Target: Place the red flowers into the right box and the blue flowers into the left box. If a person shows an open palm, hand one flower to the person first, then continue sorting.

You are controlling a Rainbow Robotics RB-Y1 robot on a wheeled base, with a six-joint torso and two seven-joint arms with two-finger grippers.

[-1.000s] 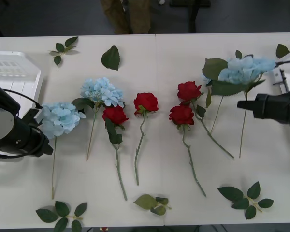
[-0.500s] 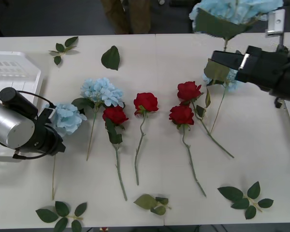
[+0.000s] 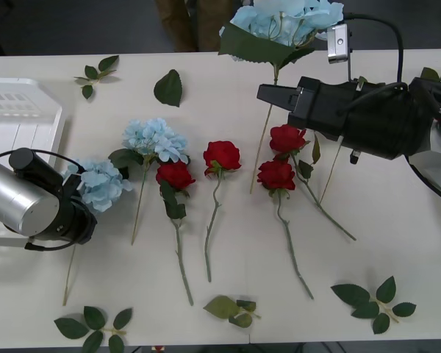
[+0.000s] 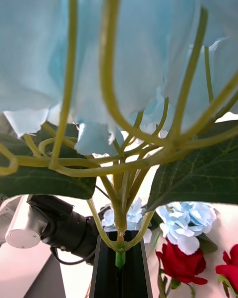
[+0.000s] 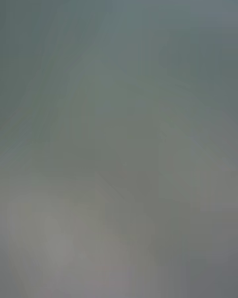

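Observation:
My right gripper (image 3: 270, 94) is shut on a blue flower (image 3: 283, 18) and holds it high over the far middle of the table, its stem hanging toward the roses. The black fingers (image 4: 105, 273) pinch that stem just under the head (image 4: 119, 54). Four red flowers (image 3: 222, 156) (image 3: 176, 175) (image 3: 276, 175) (image 3: 288, 137) lie mid-table. Two more blue flowers (image 3: 156, 138) (image 3: 103, 184) lie to their left. My left gripper (image 3: 82, 215) sits at the nearer one's stem. The left box (image 3: 15, 110) stands at the far left. My right arm hides the right box.
Loose leaf sprigs lie at the far left (image 3: 95, 72), the near edge (image 3: 95, 327) (image 3: 234, 309) and the near right (image 3: 375, 300). A single leaf (image 3: 168, 88) lies far middle. A person in tan trousers (image 3: 195, 22) stands behind the far edge.
My right arm has swung left and up, carrying its blue flower from the right side to above the far middle. My left arm has moved in on the leftmost blue flower, whose stem has tilted.

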